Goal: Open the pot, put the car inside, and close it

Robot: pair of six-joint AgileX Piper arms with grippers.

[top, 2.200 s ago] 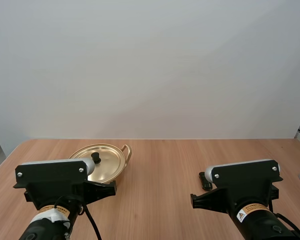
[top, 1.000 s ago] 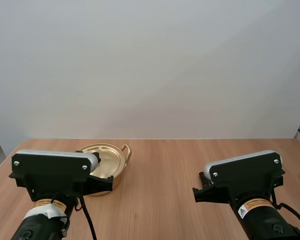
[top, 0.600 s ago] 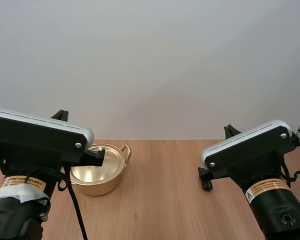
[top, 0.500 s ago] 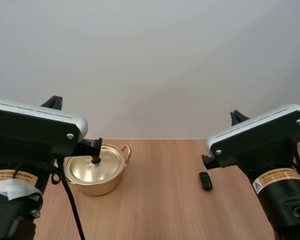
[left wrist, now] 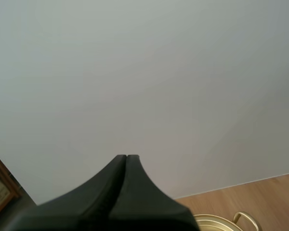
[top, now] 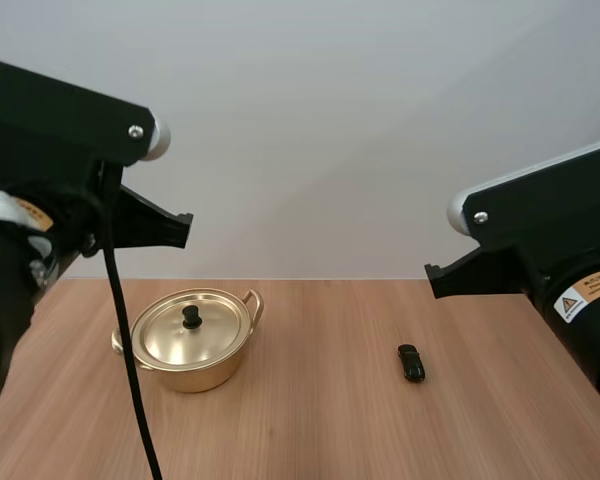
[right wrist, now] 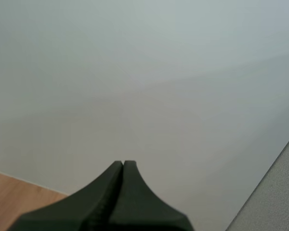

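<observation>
Both left fingers (left wrist: 116, 168) and right fingers (right wrist: 116, 172) are pressed together, empty. The pot (top: 185, 362) sits closed on the counter (top: 320, 425), car (top: 411, 362) at its 3 o'clock. Guessing the lid (top: 215, 328) is light, slick metal, so pinch its knob (top: 192, 317).

Left gripper (left wrist: 126, 157), jaws together, pot (left wrist: 214, 224) beyond
</observation>
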